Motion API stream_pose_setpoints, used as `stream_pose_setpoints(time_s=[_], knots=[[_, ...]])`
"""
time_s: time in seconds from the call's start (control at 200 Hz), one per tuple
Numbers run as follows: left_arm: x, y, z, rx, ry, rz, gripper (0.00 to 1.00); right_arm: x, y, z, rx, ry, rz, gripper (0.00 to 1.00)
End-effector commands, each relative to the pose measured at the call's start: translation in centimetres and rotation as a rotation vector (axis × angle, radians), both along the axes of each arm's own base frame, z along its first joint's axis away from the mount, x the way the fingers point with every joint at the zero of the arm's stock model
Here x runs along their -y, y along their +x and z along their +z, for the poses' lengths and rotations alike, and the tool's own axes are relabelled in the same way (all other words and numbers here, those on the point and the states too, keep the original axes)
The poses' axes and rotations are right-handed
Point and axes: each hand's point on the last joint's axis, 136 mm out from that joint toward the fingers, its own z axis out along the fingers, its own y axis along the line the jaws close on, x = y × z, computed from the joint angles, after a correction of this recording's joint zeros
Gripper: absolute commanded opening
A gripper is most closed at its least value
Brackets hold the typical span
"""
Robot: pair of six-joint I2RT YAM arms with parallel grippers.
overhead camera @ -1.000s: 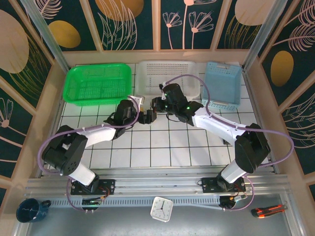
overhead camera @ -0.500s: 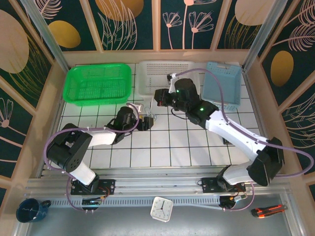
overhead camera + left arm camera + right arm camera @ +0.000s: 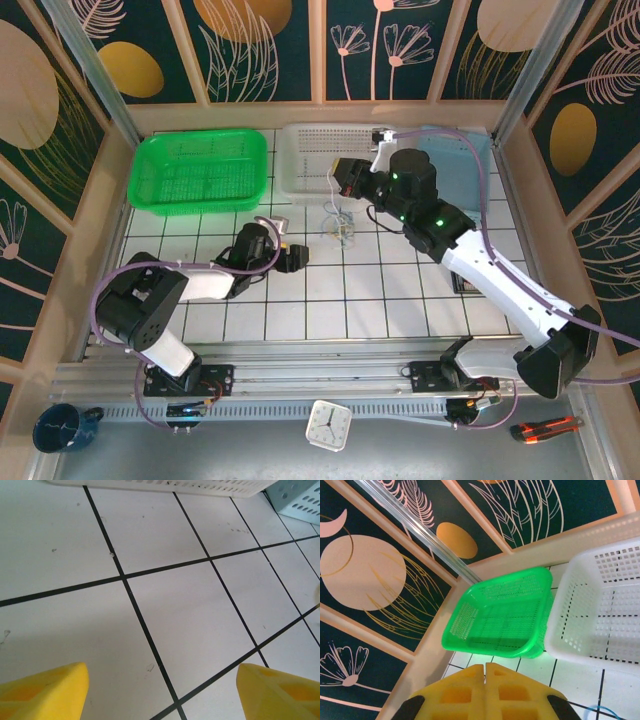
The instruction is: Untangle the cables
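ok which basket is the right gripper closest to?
The white basket, middle of three; the right gripper, shut on the cables, is at its near rim.

Tiled tabletop (image 3: pixel 300 300)
We see a green basket (image 3: pixel 200 172), white basket (image 3: pixel 310 160) and blue basket (image 3: pixel 470 170) along its far edge, tangled cables (image 3: pixel 340 230) near the white one.

No words or numbers can be read.
The small white clock (image 3: pixel 327 424) at the near edge of the table has dark marks around its face, but they are too tiny to tell as numbers. The blue mug (image 3: pixel 60 428) and the orange cutter (image 3: pixel 545 429) show no label that can be read.
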Motion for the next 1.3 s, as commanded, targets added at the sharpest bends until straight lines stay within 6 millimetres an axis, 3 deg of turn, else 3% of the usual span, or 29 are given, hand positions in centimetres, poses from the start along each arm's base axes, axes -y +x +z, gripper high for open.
stream_pose_setpoints(time_s=[0.0,0.36,0.6,0.816,1.016,1.171,1.296], knots=[[0.2,-0.2,2.0,0.038,-0.044,-0.003,0.8,-0.1,-0.1,0.5,0.011,0.003,0.009,0.0],[0.9,-1.1,8.8,0.174,-0.137,-0.072,0.89,-0.8,0.2,-6.2,-0.096,-0.053,0.022,0.0],[1.7,0.4,12.6,0.271,-0.17,-0.074,0.91,-3.0,-0.1,-9.3,-0.15,-0.087,0.074,0.0],[3.0,1.9,12.1,0.261,-0.172,-0.09,0.9,-4.0,-0.5,-9.5,-0.156,-0.086,0.098,0.0],[3.6,2.1,10.9,0.247,-0.181,-0.114,0.9,-4.8,-0.9,-9.2,-0.155,-0.082,0.121,0.0],[4.0,2.5,10.1,0.238,-0.179,-0.115,0.88,-5.6,-1.4,-8.2,-0.143,-0.067,0.146,0.0],[4.5,3.0,9.2,0.216,-0.179,-0.122,0.81,-6.2,-1.8,-6.7,-0.122,-0.044,0.164,0.0]])
